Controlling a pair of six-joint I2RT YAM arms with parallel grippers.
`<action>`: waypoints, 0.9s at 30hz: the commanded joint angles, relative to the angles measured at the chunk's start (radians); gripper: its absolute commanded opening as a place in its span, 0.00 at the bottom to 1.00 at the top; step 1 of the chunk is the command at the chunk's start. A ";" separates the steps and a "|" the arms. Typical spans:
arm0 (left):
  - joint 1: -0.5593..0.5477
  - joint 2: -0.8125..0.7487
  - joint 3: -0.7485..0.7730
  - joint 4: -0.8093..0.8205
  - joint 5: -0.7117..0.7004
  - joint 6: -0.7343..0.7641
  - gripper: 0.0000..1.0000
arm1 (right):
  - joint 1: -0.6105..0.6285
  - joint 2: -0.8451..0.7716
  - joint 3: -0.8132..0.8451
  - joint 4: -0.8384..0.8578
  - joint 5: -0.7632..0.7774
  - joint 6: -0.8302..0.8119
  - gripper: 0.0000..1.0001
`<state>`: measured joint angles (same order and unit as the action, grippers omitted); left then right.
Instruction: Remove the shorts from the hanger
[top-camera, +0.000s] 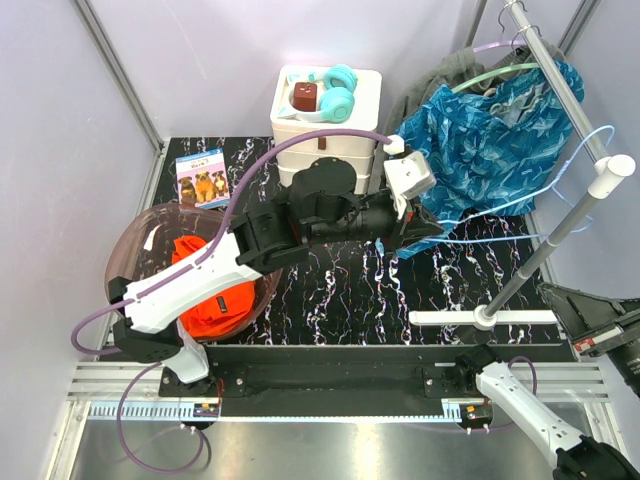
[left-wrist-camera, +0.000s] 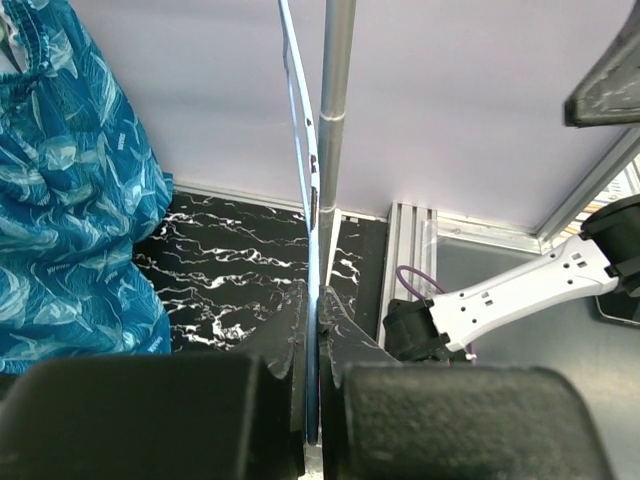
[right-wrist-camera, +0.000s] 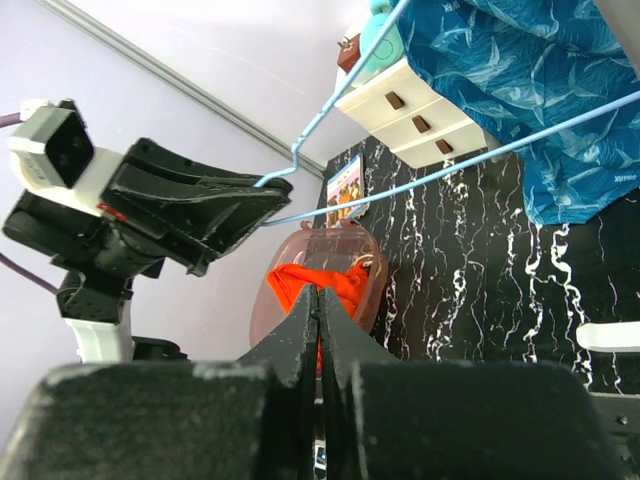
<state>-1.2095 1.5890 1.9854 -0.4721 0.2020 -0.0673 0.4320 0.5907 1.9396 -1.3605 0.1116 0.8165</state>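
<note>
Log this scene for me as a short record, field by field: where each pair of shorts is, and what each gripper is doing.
Orange shorts: in the pink bowl, off any hanger
Blue patterned shorts: hanging at the rack
Grey shorts: hanging behind the blue pair
Left gripper: shut on the light-blue hanger
Right gripper: shut, nothing between the fingers
Other items: white drawer unit with teal headphones on top

No legible text; print on dog card (top-camera: 201, 178) too small.
</note>
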 joint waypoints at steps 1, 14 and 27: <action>-0.004 0.022 0.052 0.055 0.043 0.035 0.00 | 0.002 0.006 0.030 -0.129 0.020 -0.013 0.00; -0.004 -0.003 -0.003 0.079 0.051 -0.020 0.40 | 0.002 0.050 0.071 -0.152 0.003 -0.051 0.00; 0.030 -0.078 0.018 0.021 -0.107 -0.054 0.99 | 0.002 0.063 0.012 -0.083 -0.001 -0.126 0.11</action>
<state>-1.2049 1.5791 1.9854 -0.4858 0.1871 -0.0883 0.4320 0.6250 1.9659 -1.3674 0.1108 0.7372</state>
